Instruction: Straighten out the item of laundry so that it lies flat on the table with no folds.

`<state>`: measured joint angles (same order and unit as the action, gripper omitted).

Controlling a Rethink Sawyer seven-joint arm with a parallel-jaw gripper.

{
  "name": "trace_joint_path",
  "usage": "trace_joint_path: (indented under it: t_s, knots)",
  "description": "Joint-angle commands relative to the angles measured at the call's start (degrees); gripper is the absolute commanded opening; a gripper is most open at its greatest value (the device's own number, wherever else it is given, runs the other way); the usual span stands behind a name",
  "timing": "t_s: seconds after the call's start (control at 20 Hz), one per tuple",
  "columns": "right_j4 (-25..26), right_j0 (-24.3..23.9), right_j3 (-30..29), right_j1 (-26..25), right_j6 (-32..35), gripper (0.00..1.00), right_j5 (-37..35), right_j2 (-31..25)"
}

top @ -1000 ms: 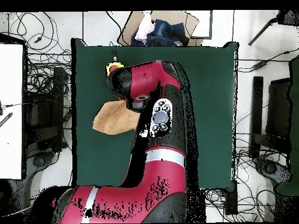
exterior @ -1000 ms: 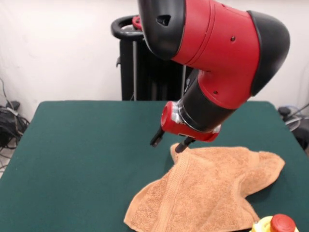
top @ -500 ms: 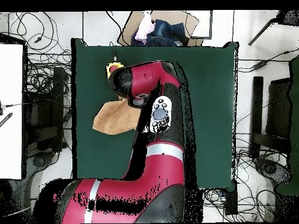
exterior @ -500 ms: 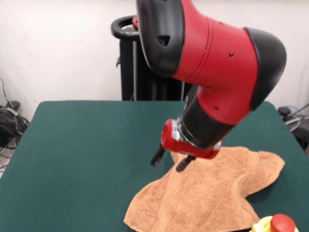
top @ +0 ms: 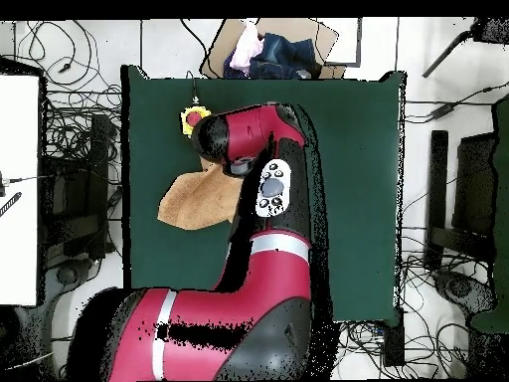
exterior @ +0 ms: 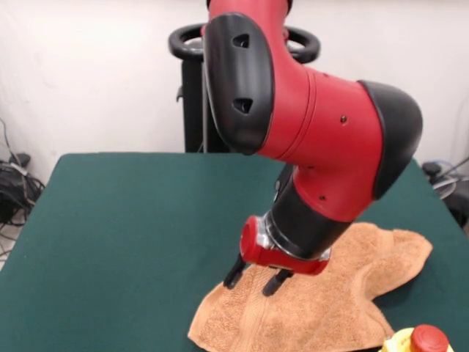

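My jaws hang parted, tips just over the towel near its banded edge – rumpled near the middle of the desk. I'd pinch one layer only and draw outward; the yellow-and-red button crowds the side close to the camera

The front camera sits low and close across the table, facing the pedestal. The overhead camera looks straight down from far above. Both share the arm and towel.
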<state>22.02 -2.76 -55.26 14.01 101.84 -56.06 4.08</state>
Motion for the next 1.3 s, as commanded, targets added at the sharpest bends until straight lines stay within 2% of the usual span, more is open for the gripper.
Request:
trace_joint_path:
  t_s: [0.05,0.2,0.95,1.15,1.3]
  knots:
    - [-1.6,-0.1,1.8,-1.7,13.5,1.0,2.3,0.1]
    - [-1.7,-0.2,3.7,-3.0,14.0,1.0,2.5,0.4]
    - [-0.9,-2.9,24.9,-14.4,15.2,1.0,-1.4,0.8]
    - [-1.0,-3.6,23.8,-13.6,13.2,1.0,-0.6,0.7]
    - [-1.3,-3.6,18.4,-10.1,11.6,1.0,1.1,1.0]
